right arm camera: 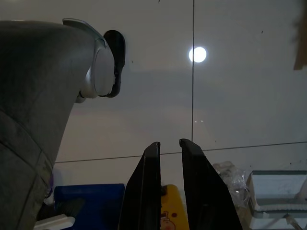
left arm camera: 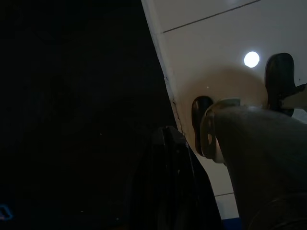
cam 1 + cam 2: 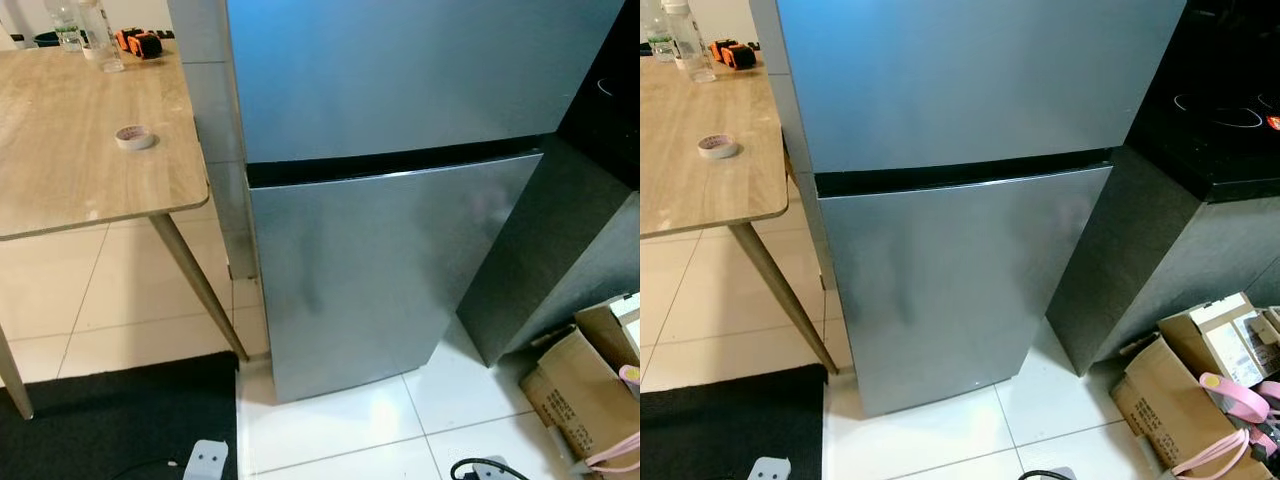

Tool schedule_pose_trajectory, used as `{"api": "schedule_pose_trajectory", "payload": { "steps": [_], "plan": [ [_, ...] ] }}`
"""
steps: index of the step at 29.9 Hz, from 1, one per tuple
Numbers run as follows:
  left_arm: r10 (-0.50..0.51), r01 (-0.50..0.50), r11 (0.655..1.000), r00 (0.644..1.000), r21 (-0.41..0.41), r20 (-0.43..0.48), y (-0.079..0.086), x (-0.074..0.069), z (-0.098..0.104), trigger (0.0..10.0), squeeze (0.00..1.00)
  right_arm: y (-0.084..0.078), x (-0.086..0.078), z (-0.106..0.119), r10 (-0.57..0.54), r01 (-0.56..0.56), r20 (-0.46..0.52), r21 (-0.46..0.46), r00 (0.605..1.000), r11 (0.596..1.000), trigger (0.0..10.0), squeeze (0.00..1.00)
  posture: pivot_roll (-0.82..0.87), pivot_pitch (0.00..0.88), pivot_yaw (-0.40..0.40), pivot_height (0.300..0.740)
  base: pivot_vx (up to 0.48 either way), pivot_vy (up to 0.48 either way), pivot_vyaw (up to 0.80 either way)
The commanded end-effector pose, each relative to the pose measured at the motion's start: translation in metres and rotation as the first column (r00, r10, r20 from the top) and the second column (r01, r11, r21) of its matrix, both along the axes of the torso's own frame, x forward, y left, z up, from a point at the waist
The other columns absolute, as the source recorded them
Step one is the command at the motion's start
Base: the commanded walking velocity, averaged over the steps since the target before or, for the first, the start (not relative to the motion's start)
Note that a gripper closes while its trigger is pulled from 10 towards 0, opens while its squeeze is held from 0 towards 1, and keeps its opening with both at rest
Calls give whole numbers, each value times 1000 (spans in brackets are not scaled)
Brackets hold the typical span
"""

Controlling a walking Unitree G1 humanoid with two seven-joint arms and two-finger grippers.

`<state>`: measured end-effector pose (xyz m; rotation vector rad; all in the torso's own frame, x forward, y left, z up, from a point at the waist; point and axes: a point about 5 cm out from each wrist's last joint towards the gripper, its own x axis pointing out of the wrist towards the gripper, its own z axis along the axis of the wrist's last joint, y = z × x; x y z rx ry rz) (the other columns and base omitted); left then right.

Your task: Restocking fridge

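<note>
A silver two-door fridge (image 3: 380, 280) stands straight ahead, with its upper door (image 3: 400, 70) and lower door both closed. A dark gap runs between the two doors. My right gripper (image 1: 169, 142) hangs low over the white tiled floor, its black fingers slightly apart and holding nothing. In the very dark left wrist view, my left gripper (image 2: 168, 130) hangs at the edge of a black mat, its fingers pressed together with nothing in them.
A wooden table (image 3: 60, 170) to the fridge's left carries a tape roll (image 3: 134, 137), clear bottles (image 3: 100, 30) and an orange tape measure (image 3: 140, 43). A dark cabinet with a cooktop (image 3: 1220, 120) flanks the right. Cardboard boxes (image 3: 1200, 380) sit low right, a black mat (image 3: 110, 420) low left.
</note>
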<state>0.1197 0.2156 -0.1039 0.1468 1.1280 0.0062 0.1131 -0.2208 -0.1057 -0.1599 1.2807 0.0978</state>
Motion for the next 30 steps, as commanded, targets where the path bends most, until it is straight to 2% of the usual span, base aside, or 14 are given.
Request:
{"api": "schedule_pose_trajectory", "payload": {
  "steps": [1,7,17,24,30],
  "plan": [
    [-19,19,1000,1000,5,-8,0,-1,0,10000,0,0,1,0,-2,2,11,1,1000,1000,10000,0,3,0,-51,740,281,0,0],
    [-21,21,1000,1000,2,-10,0,-1,0,10000,0,-1,0,0,6,-6,7,-4,1000,1000,10000,0,0,0,-54,740,278,0,0],
    [-28,28,1000,1000,-15,-9,-2,-2,-1,10000,0,-2,0,0,12,-12,7,-10,1000,1000,10000,0,-2,0,-56,740,0,0,0],
    [-19,19,1000,1000,-4,3,-1,-1,0,10000,0,-3,0,1,14,-13,9,-8,1000,1000,10000,0,2,0,-57,740,0,-474,0],
    [5,-5,1000,999,8,33,-1,0,1,10000,0,-2,0,1,14,-14,8,-3,1000,1000,10000,0,6,0,-58,740,0,0,0]
  ]
}}
